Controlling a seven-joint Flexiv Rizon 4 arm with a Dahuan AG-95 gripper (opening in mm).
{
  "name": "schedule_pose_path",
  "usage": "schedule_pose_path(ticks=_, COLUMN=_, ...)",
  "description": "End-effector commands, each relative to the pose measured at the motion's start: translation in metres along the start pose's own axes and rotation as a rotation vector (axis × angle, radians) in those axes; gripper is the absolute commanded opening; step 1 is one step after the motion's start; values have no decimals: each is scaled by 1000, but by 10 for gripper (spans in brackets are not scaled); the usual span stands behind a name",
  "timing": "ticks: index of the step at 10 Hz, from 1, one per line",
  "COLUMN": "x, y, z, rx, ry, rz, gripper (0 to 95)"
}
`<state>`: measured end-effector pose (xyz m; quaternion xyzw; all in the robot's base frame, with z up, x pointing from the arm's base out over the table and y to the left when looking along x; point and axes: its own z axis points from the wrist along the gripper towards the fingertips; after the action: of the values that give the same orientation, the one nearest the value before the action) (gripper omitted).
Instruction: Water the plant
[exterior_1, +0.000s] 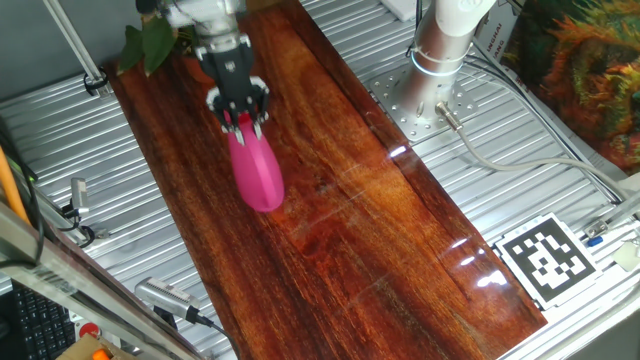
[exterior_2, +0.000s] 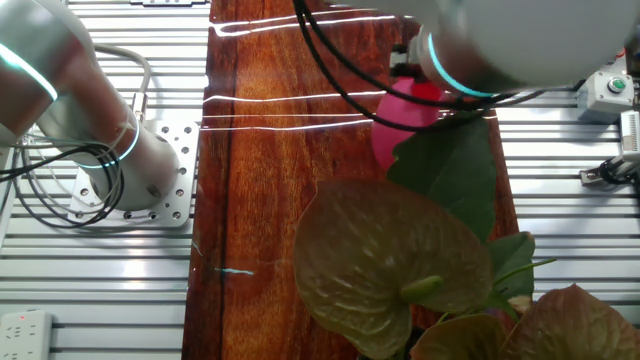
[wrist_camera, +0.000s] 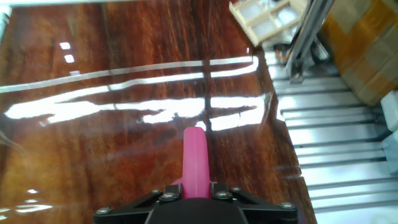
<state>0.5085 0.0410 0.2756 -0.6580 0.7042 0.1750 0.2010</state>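
Note:
The pink watering can (exterior_1: 256, 172) hangs above the wooden board, held at its top by my gripper (exterior_1: 240, 112), which is shut on it. In the hand view the can's pink spout (wrist_camera: 195, 158) sticks out forward between my jaws (wrist_camera: 194, 190). The plant (exterior_1: 148, 42) shows as a few dark-green pointed leaves at the board's far left corner, just left of the gripper. In the other fixed view the plant's broad leaves (exterior_2: 390, 260) fill the foreground and partly hide the can (exterior_2: 405, 118).
The glossy wooden board (exterior_1: 340, 210) runs diagonally over the ribbed metal table. The arm's base (exterior_1: 445, 45) stands at the right. A tag marker (exterior_1: 547, 258) lies near the front right. A printed orange-and-green picture lies at the far right.

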Motion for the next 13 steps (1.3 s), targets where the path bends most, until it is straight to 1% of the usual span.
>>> schedule_pose_path(ticks=1, x=1, y=0, z=-19, rx=-5, ry=4, rz=-13, gripper=0)
schedule_pose_path(ticks=2, x=1, y=0, z=-20, rx=-10, ry=-5, rz=-11, gripper=0)
schedule_pose_path(ticks=3, x=1, y=0, z=-20, rx=-16, ry=-5, rz=-15, gripper=0)
schedule_pose_path(ticks=4, x=2, y=0, z=-20, rx=-11, ry=1, rz=-18, gripper=0)
schedule_pose_path(ticks=5, x=2, y=0, z=-20, rx=-10, ry=1, rz=-20, gripper=0)
schedule_pose_path(ticks=6, x=2, y=0, z=-20, rx=-11, ry=-10, rz=-15, gripper=0)
schedule_pose_path(ticks=7, x=2, y=0, z=-20, rx=-16, ry=-27, rz=-11, gripper=0)
schedule_pose_path(ticks=8, x=2, y=0, z=-20, rx=-16, ry=-51, rz=-6, gripper=0)
schedule_pose_path(ticks=9, x=2, y=0, z=-20, rx=-14, ry=-56, rz=-5, gripper=0)
schedule_pose_path(ticks=10, x=2, y=0, z=-21, rx=-19, ry=-75, rz=2, gripper=0)
schedule_pose_path(ticks=12, x=4, y=1, z=-24, rx=-18, ry=-84, rz=1, gripper=0)
schedule_pose_path(ticks=13, x=3, y=1, z=-28, rx=-24, ry=-137, rz=29, gripper=0)
